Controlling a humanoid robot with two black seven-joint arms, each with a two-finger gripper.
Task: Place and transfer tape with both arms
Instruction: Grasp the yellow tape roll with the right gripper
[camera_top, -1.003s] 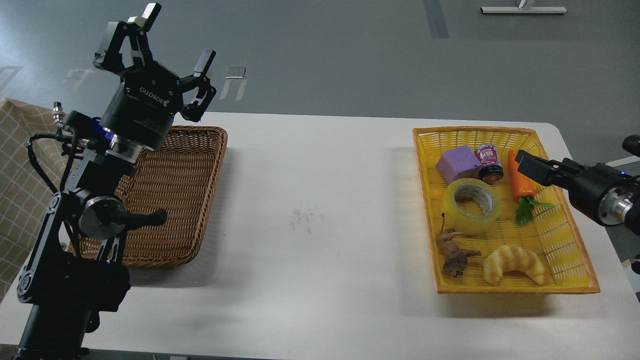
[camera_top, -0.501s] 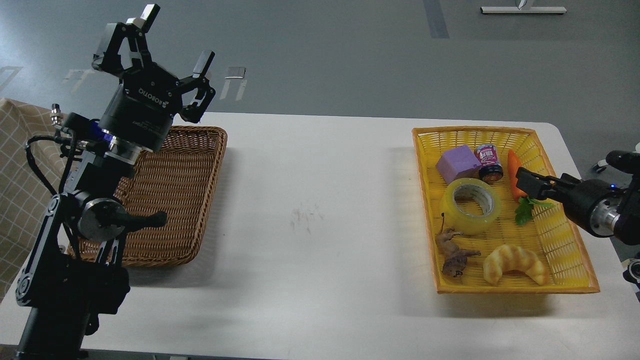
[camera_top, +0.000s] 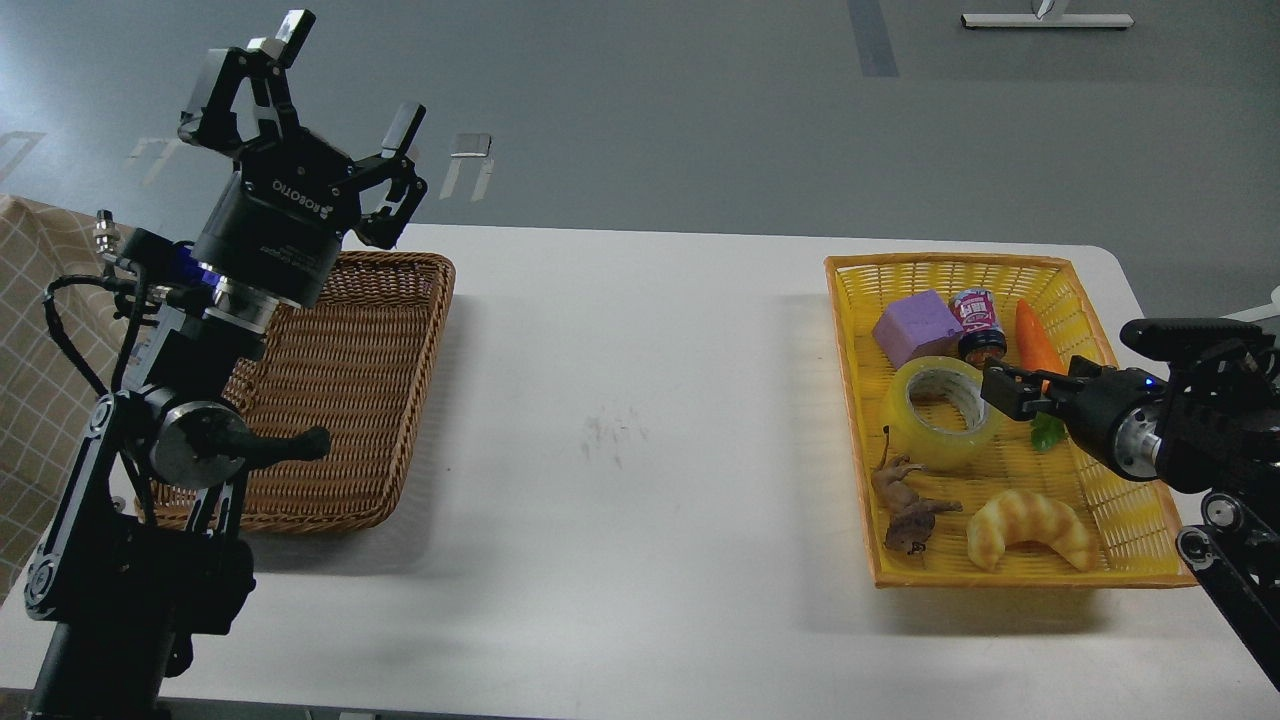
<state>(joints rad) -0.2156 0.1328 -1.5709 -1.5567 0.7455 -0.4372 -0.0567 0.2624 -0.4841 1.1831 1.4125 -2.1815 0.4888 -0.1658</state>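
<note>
Tape (camera_top: 942, 413): your right end effector (camera_top: 1008, 390) sits at its right rim; whether its fingers are spread, you cannot tell. The yellowish roll lies flat, core hole up, in the yellow basket (camera_top: 1150, 520) on the desk (camera_top: 640, 450). Your left end effector (camera_top: 322, 85) is raised, fingers spread.

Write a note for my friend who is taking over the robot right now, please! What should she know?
Left gripper: jaws open, holding nothing, raised over the brown basket.
Right gripper: right beside the tape, at its right edge; I cannot tell whether its jaws are open.
The tape lies flat in the yellow basket, with a purple block, a carrot and a croissant toy.
Done: right gripper lowered toward the tape.
Left: grab the tape, pass it between arms, set it down.
</note>
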